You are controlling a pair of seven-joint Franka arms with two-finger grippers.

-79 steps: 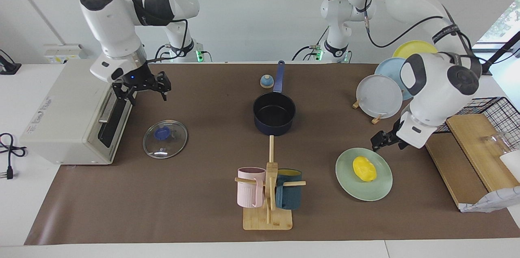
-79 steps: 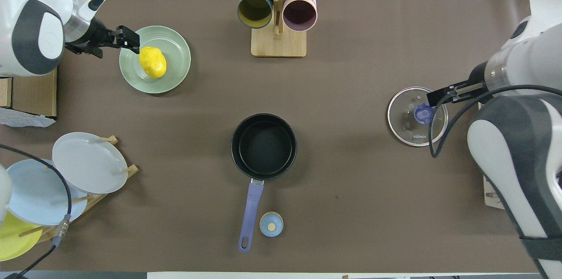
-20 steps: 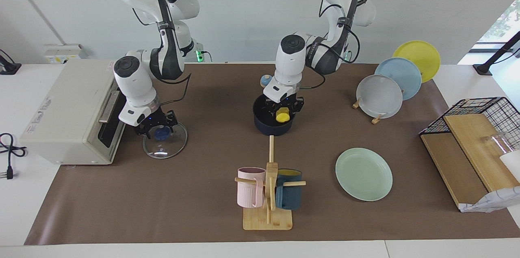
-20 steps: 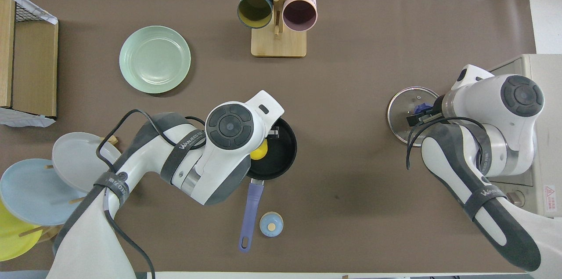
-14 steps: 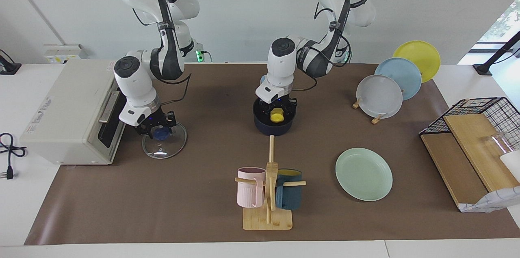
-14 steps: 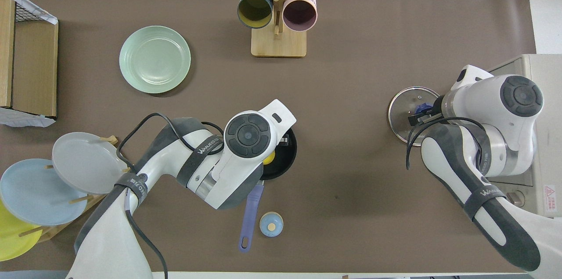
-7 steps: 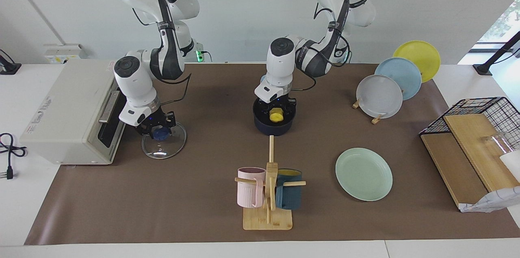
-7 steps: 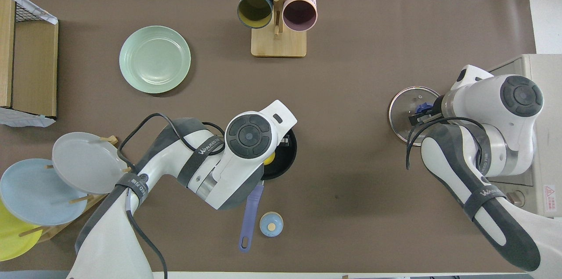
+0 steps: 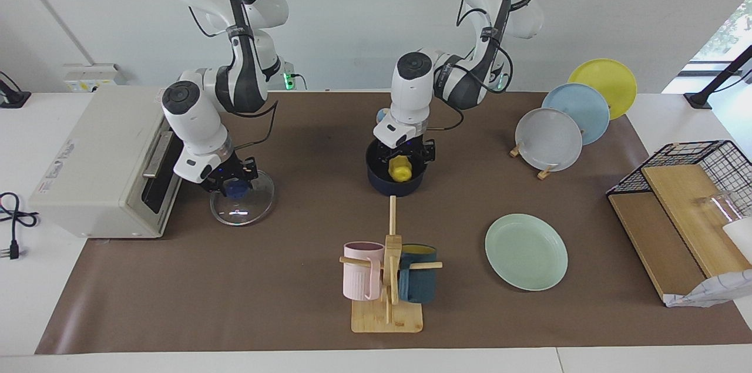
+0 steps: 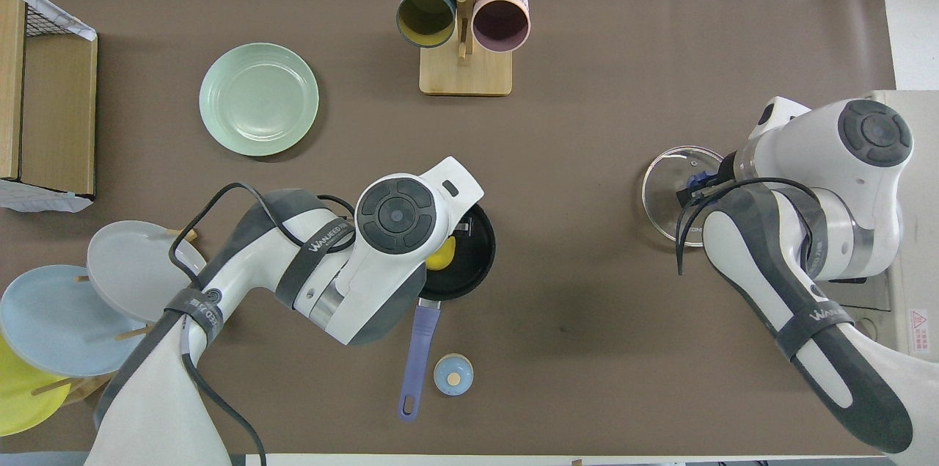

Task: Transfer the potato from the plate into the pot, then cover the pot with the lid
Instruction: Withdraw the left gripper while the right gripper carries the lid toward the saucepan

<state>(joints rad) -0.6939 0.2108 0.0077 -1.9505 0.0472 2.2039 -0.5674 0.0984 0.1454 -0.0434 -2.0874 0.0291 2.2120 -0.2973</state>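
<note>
Spread jaws on the left gripper [image 9: 405,153] stand over the pot [image 9: 397,182], with the potato [image 9: 401,169] lying in the pot below them, seemingly let go, though contact is hard to rule out. Clenched on the blue knob, the right gripper [image 9: 232,180] holds the lid [image 9: 242,201] tilted beside the toaster oven [image 9: 97,161], apparently lifted off the mat. Toward the left arm's end of the table lies the plate [image 9: 526,251], bare.
</note>
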